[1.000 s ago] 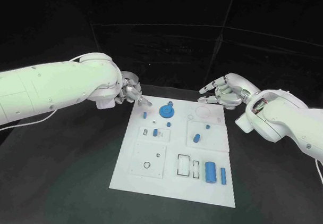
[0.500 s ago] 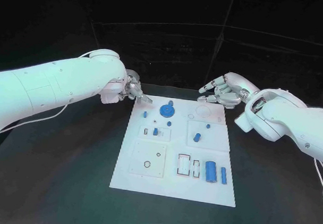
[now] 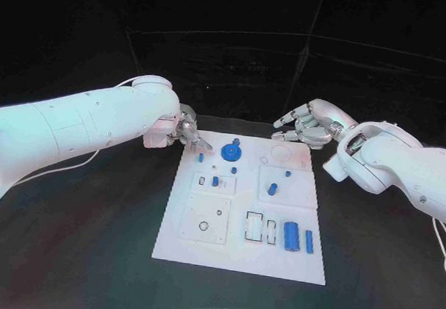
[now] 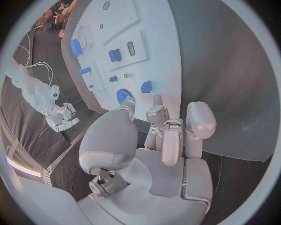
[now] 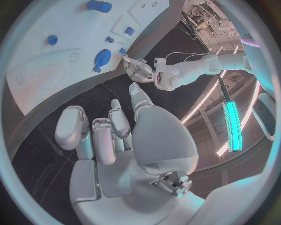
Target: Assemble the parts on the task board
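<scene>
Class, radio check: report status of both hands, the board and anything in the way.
Left hand open, at the board's far left corner, holding nothing. Right hand open, hovering past the far right corner. Blue parts on the board. Nothing in the way.

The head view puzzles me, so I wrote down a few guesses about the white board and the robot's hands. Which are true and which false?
1. The task board lies flat on the black table. True.
2. The right hand grips a blue part. False: it holds nothing and hovers off the board's far right corner.
3. A round blue gear-like part sits near the board's far edge. True.
4. The left hand rests at the board's near edge. False: it is at the far left corner.
5. All parts are red. False: they are blue.
</scene>
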Available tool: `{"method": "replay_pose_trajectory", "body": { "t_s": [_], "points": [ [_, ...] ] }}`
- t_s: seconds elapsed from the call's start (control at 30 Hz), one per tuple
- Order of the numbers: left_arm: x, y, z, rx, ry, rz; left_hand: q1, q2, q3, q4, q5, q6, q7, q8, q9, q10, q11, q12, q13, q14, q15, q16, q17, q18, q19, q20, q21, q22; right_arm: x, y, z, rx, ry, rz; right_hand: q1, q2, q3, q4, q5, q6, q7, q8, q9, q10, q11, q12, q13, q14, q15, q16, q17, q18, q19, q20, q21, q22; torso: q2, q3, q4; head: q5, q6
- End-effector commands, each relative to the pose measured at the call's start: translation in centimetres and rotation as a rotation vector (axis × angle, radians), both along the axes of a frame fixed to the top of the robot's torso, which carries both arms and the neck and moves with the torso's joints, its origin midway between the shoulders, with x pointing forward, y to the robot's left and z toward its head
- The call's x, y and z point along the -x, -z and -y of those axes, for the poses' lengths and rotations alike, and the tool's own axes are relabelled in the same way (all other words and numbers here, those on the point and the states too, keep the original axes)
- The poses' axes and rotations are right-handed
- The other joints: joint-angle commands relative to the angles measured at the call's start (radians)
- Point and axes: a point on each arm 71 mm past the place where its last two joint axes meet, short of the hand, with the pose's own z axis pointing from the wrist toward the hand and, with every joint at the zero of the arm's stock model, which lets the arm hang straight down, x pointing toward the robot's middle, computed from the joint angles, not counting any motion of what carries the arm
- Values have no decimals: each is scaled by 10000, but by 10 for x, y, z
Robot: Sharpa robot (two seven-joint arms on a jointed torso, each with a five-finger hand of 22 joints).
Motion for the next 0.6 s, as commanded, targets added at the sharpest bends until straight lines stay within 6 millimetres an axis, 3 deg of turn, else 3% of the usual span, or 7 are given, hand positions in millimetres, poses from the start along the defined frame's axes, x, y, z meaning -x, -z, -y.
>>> {"method": "replay_pose_trajectory", "body": {
  "t_s": [0.03, 0.6],
  "points": [
    [1, 1, 3, -102, 236, -166, 134, 32, -72, 1, 38, 75, 5, -8, -20, 20, -30, 49, 0, 1039, -55, 31, 2634, 109, 60, -37, 48, 17, 0, -1, -2, -10, -122, 38, -31, 87, -81, -2, 58, -70, -19, 58, -3, -61, -22, -40, -10, 625, 12, -57, 783, 91, -65, -1, -60, -5, 2, -1, 4, -10, 5],
    [3, 6, 9, -205, 367, -354, 624, 338, -202, -138, 40, 221, -31, -28, -121, 28, -64, 38, -36, 1039, -86, 31, 2634, 102, 73, -71, 47, 55, 0, -1, -2, -11, -130, 35, -31, 87, -81, -2, 58, -70, -19, 58, -3, -61, -22, -40, -10, 625, 12, -57, 783, 91, -65, -1, -60, -5, 2, -3, 7, -36, -27]
  ]
}}
